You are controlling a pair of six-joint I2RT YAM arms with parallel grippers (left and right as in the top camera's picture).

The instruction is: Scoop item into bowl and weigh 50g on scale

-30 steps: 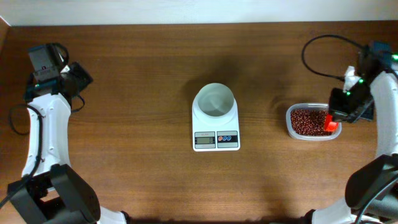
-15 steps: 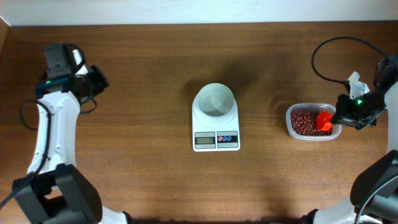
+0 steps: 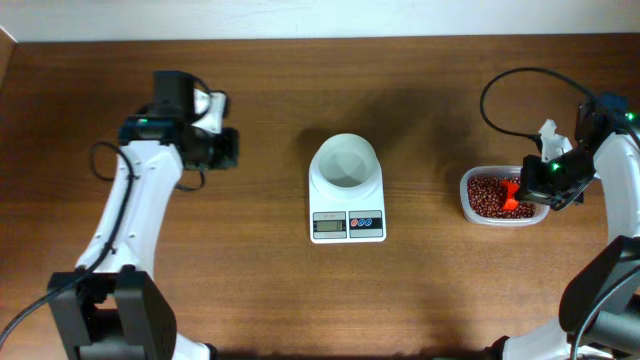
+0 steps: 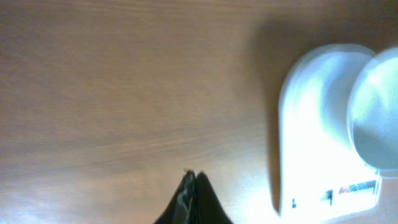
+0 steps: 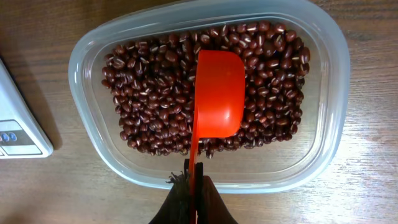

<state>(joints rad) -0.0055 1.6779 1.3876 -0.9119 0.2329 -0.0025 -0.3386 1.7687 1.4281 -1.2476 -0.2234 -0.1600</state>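
The beans fill a clear plastic tub at the table's right. My right gripper is shut on the thin handle of a red scoop, whose cup lies over the beans near the tub's middle; no beans show on it. From overhead the scoop sits inside the tub with the right gripper at its right rim. The white bowl stands on the white scale at table centre. My left gripper is shut and empty, left of the scale. The left wrist view shows the gripper above bare wood, with the bowl and scale to the right.
Black cable loops above the table near the right arm. Brown wood tabletop lies between the scale and both arms. The back wall edge runs along the top.
My left arm has swung right from the far left edge toward the scale. My right gripper has shifted the scoop slightly left, further over the beans.
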